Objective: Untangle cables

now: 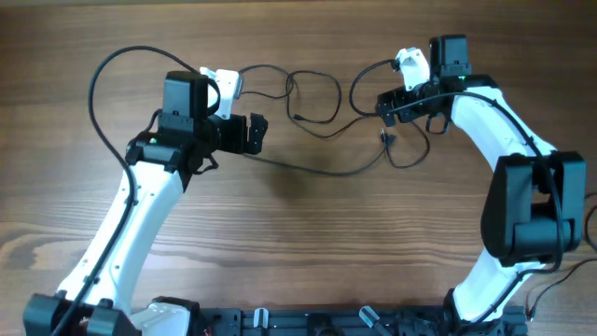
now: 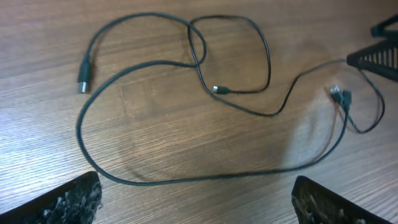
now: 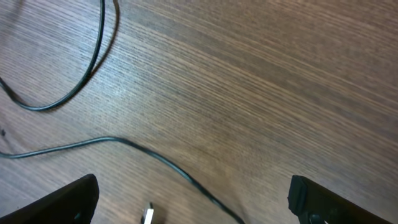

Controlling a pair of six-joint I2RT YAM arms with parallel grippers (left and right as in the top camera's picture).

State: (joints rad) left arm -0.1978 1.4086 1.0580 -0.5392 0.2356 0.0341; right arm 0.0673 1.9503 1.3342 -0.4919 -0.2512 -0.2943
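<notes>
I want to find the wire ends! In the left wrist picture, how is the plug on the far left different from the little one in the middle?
The far-left plug is bigger and chunkier, with a pale tip; the middle plug is tiny and slim. The far-left plug lies on bare wood, clear of other strands; the middle plug sits among crossing strands. Both end thin black cables on the wooden table.

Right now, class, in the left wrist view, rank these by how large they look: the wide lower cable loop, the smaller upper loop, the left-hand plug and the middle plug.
1. wide lower loop
2. smaller upper loop
3. left-hand plug
4. middle plug, which looks clearly smaller than the left-hand one
</notes>
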